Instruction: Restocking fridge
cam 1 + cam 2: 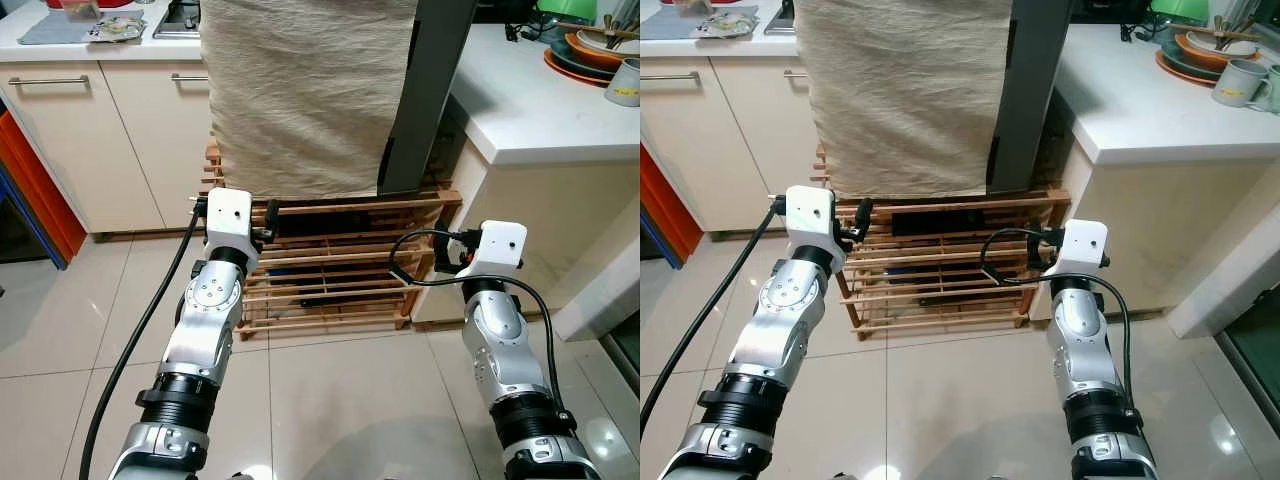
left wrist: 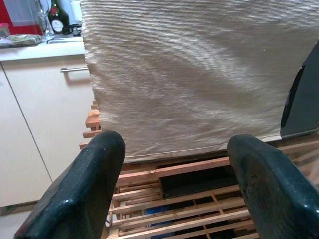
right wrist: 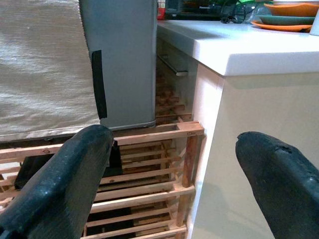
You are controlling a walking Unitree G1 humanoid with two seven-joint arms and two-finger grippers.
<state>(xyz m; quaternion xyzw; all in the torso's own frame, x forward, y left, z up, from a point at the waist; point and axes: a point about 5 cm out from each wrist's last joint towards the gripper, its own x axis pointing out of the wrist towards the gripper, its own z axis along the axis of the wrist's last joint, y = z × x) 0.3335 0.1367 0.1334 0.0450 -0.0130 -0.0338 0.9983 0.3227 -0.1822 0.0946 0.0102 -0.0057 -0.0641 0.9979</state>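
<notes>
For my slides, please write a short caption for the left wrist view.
Open left gripper faces a beige cloth hanging over a wooden slatted rack.

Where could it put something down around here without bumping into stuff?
The near stretch of white counter, this side of the stacked dishes and mug, is bare. So is the tiled floor before the wooden rack. The rack's slatted shelves look cramped.

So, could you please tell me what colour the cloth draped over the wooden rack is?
Beige cloth, clearest in the left wrist view.
</notes>
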